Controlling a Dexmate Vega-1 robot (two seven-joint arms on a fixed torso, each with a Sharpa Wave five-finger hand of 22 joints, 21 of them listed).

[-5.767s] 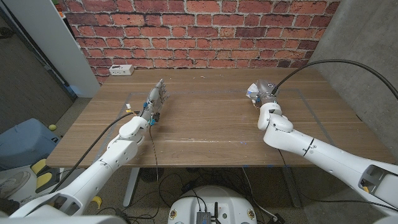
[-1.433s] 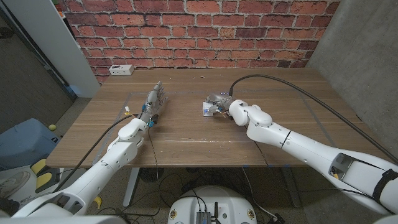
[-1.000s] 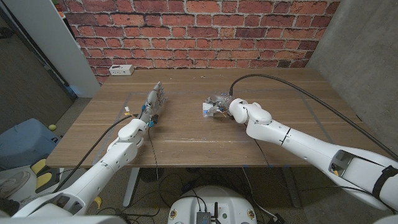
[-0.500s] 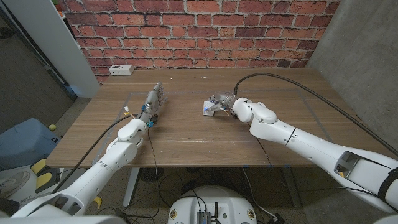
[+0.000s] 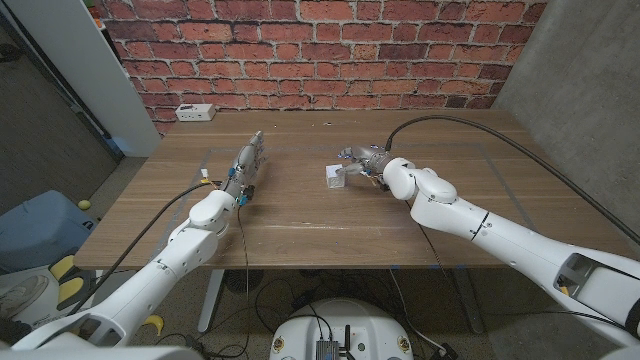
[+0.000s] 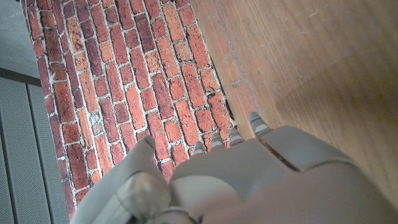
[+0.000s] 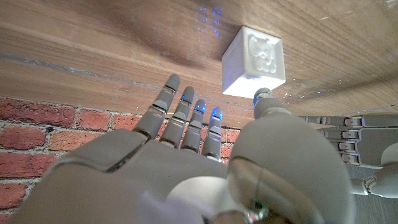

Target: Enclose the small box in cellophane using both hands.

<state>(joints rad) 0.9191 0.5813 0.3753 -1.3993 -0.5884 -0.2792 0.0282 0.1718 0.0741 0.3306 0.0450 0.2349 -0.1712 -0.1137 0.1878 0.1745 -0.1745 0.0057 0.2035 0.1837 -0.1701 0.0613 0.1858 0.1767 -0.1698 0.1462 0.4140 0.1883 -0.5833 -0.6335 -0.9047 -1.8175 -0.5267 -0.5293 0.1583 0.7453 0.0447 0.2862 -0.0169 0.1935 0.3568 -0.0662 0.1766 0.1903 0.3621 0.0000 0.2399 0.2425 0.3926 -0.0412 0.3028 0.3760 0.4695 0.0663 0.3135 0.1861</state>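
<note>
Wooden tabletop [image 5: 330,220] before a brick wall

A small white box [image 5: 334,177] sits near the tabletop's middle, and a white power strip [image 5: 195,112] lies at the far left corner. The left hand [image 5: 247,162] is held above the wood, left of the box.

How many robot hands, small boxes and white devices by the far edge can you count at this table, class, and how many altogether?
Robot hands: 2, the left hand and the right hand
Small white box: 1
White device at the far edge: 1
Total: 4
</note>
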